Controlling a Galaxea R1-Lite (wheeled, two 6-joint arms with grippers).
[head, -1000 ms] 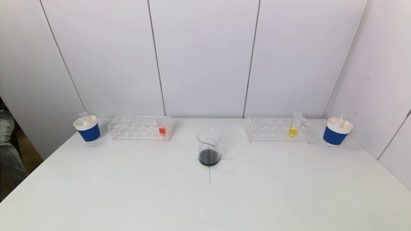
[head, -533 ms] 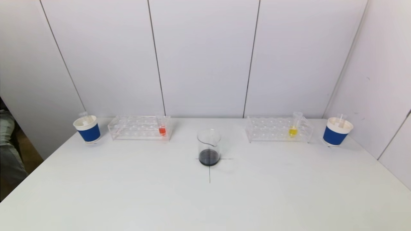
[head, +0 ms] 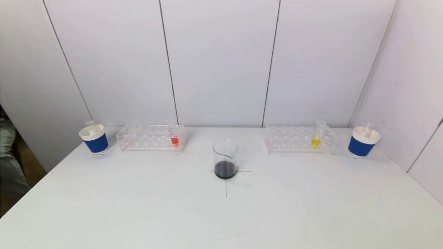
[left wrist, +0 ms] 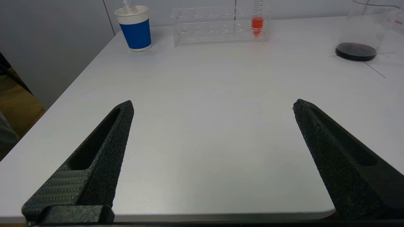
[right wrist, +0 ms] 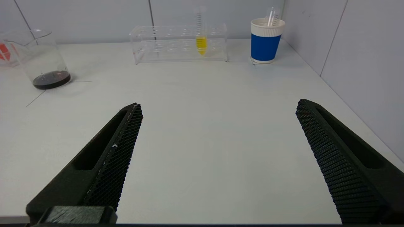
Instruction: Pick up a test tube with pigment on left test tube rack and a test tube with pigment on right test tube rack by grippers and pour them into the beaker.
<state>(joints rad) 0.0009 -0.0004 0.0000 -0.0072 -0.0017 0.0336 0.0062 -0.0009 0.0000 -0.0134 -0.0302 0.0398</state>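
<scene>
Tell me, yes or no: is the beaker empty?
No, the beaker holds a shallow layer of dark liquid at its bottom, seen plainly in the head view.

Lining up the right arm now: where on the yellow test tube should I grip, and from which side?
Grip the yellow test tube on its clear upper part, above the right rack and the pigment. It stands upright with its lower end down inside the rack, so only the top is free. Bring the open right hand in level from the table's near side, then lift straight up.
</scene>
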